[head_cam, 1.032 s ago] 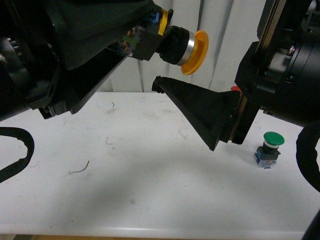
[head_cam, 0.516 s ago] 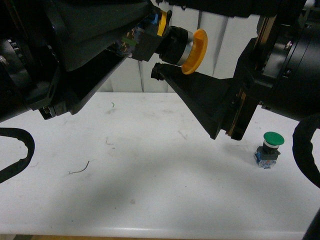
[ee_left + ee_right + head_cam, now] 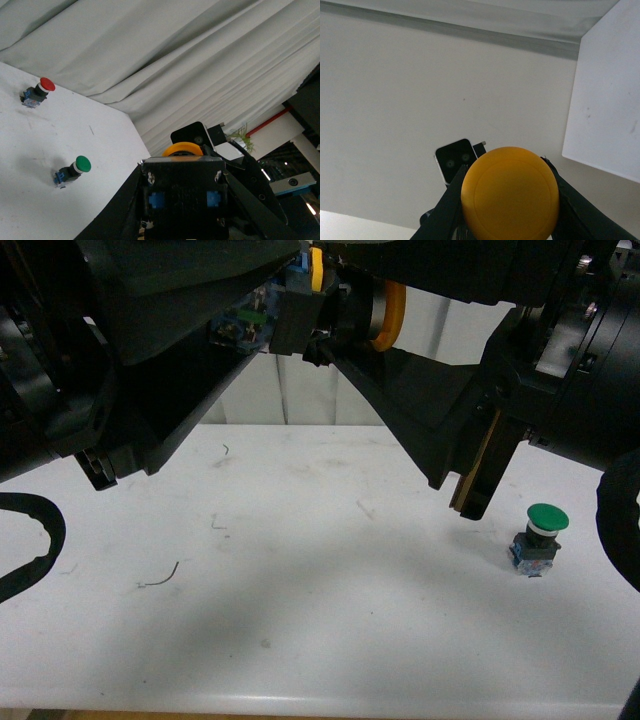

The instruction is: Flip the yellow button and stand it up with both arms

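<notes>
At my far left a black cable [image 3: 28, 540] loops from my left arm, and a thin curl of wire [image 3: 160, 578] lies on the white table. Above them my left gripper [image 3: 262, 322] is pinched on the yellow button [image 3: 386, 316], gripping its black body and bluish block. The button is held well above the table and lies sideways, with its cap facing my right arm. My left wrist view shows the block's back face squarely between my fingers, the yellow rim peeking over it. My right gripper [image 3: 505, 172] brackets the cap: one finger [image 3: 400, 415] runs under the collar and the other passes over the top. In my right wrist view the cap fills the gap between them. Those fingers press on the button. Further right a green button [image 3: 538, 538] stands upright on the table under my right arm. A red button [image 3: 39, 90] also sits on the table, well apart from the green one; it shows only in my left wrist view.
</notes>
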You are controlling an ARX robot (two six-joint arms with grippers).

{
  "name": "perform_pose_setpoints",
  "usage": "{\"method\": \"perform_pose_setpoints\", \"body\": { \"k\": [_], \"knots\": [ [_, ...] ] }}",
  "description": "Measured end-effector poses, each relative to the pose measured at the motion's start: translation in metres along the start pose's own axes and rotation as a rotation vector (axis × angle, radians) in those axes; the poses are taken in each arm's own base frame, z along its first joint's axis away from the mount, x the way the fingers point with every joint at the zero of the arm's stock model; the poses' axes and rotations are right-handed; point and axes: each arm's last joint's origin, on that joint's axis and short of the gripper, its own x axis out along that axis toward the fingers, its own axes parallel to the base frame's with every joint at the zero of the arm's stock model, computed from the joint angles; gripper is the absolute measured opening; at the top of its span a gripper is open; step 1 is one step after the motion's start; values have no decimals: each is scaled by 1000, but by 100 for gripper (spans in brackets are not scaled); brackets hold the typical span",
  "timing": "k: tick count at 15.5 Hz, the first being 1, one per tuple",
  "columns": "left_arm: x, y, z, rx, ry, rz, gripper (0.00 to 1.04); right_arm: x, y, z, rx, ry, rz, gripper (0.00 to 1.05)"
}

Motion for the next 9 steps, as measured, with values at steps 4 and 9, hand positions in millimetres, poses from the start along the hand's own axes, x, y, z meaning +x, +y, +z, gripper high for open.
{"method": "perform_pose_setpoints", "body": {
  "k": [4,9],
  "knots": [
    [-18,-8,15,84,-72,-6,85,-7,-6,10,-17,-42,-27,36],
    [-72,-22,29,211,-211,267,98,-12,-5,19,-25,-78,-29,36]
  ]
}}
